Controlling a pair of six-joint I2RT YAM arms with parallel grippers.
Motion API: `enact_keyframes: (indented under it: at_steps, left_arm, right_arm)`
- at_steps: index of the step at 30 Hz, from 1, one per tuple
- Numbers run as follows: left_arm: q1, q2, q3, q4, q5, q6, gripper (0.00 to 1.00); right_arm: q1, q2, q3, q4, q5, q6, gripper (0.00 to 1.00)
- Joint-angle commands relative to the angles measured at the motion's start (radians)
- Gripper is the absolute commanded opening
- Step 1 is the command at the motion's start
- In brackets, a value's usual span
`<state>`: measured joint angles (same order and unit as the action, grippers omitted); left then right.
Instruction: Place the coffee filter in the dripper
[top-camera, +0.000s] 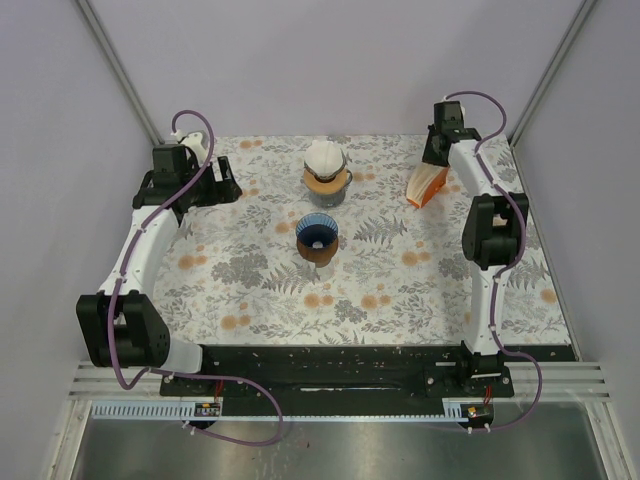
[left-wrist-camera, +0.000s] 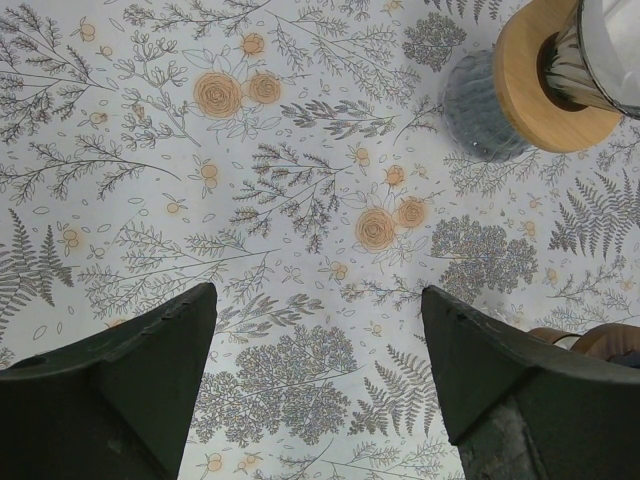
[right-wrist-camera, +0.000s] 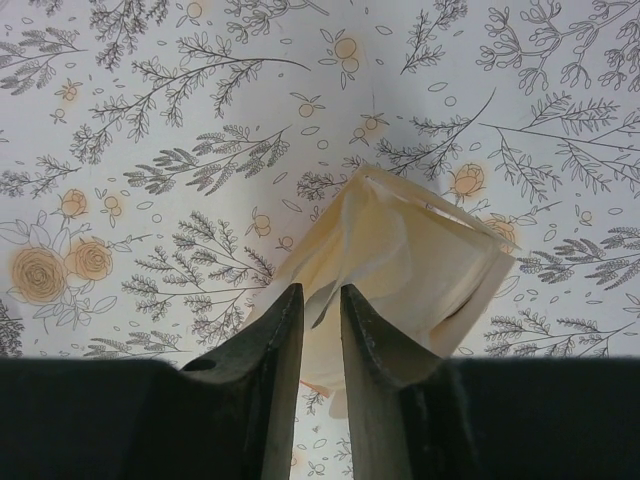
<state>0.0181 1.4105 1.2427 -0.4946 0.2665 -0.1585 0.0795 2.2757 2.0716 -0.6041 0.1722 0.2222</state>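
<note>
A stack of cream coffee filters (right-wrist-camera: 420, 255) lies in an orange holder (top-camera: 427, 186) at the back right of the table. My right gripper (right-wrist-camera: 317, 292) is down on the stack, its jaws drawn to a narrow gap with the curled edge of one filter between them. The dripper (top-camera: 317, 238), a blue ribbed cone on a brown base, stands at the table's centre with nothing pale in it; its rim shows in the left wrist view (left-wrist-camera: 600, 340). My left gripper (left-wrist-camera: 318, 300) is wide open and empty above the floral cloth at the back left (top-camera: 222, 182).
A grey mug with a wooden collar and a glass or white top (top-camera: 326, 172) stands just behind the dripper, also seen in the left wrist view (left-wrist-camera: 530, 85). The floral cloth (top-camera: 250, 290) covers the table; grey walls and frame rails close in the sides.
</note>
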Motion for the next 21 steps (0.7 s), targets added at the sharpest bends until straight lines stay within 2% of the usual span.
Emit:
enact_keyframes:
  at_steps: [1, 7, 11, 21]
  left_arm:
    - [0.003, -0.004, 0.006, 0.056, 0.023, -0.012, 0.86]
    - [0.006, -0.004, 0.008, 0.056, 0.023, -0.012, 0.86]
    - [0.006, -0.004, 0.006, 0.056, 0.025, -0.012, 0.86]
    - [0.009, 0.002, 0.009, 0.056, 0.030, -0.013, 0.86]
  right_arm:
    - [-0.003, -0.102, -0.002, 0.017, -0.011, 0.000, 0.30]
    - [-0.006, -0.099, -0.010, 0.023, 0.007, -0.003, 0.31]
    - [-0.004, -0.096, -0.015, 0.021, 0.044, -0.001, 0.24]
    - [-0.009, -0.113, 0.018, 0.053, 0.116, -0.043, 0.24]
